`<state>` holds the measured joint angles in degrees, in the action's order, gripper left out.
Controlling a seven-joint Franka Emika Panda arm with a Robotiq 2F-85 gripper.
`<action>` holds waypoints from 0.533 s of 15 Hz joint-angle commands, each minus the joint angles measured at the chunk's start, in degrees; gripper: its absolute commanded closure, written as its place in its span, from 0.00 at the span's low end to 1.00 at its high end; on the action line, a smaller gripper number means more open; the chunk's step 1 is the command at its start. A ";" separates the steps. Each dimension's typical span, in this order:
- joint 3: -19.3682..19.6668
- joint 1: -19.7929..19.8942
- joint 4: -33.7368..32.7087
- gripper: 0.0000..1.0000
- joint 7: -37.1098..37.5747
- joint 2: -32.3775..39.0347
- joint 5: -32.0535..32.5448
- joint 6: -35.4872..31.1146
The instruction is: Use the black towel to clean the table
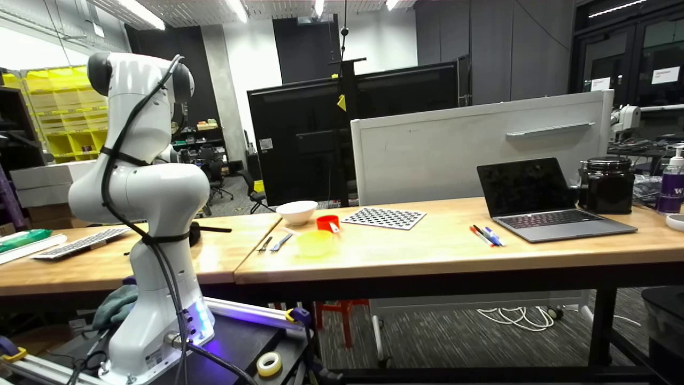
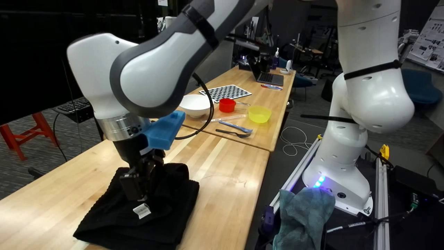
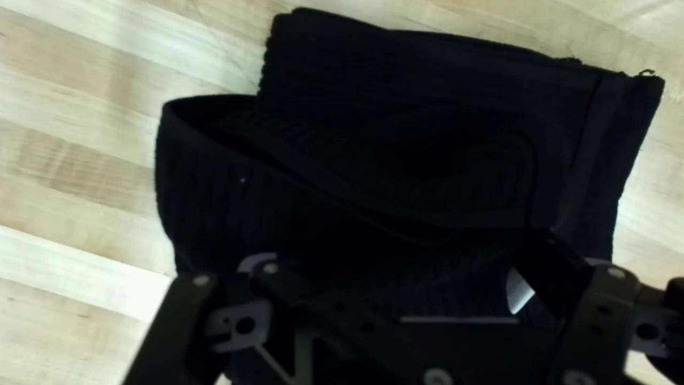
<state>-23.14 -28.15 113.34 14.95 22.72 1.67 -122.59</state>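
Note:
The black towel (image 2: 138, 231) lies folded and rumpled on the wooden table (image 2: 222, 194), with a small white label showing. It fills much of the wrist view (image 3: 427, 75), with a raised loose fold near the jaws. My gripper (image 2: 145, 189) points down into the towel. In the wrist view its fingers (image 3: 427, 256) stand apart on either side of dark cloth. The left fingertip is hard to make out, black on black. In an exterior view, the arm (image 1: 139, 187) hides the gripper, and the towel does not show.
Beyond the table seam are a fork (image 2: 232, 133), a knife (image 2: 236, 126), a yellow bowl (image 2: 259, 114), a red cup (image 2: 227, 105), a white bowl (image 2: 195, 106) and a dotted board (image 2: 225, 92). A laptop (image 1: 561, 224) stands farther along. A grey-green cloth (image 2: 305, 217) hangs by the robot base.

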 commanded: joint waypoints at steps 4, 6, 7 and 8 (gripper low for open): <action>1.08 -0.92 -3.72 0.00 -3.24 5.81 -1.03 -0.52; 1.25 -0.90 -4.63 0.11 -4.06 7.25 -1.14 -0.46; 1.38 -0.96 -5.05 0.27 -4.29 7.71 -1.01 -0.37; 1.39 -0.89 -5.17 0.32 -4.66 7.90 -1.09 -0.59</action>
<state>-22.60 -28.15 109.84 12.32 28.82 1.67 -122.88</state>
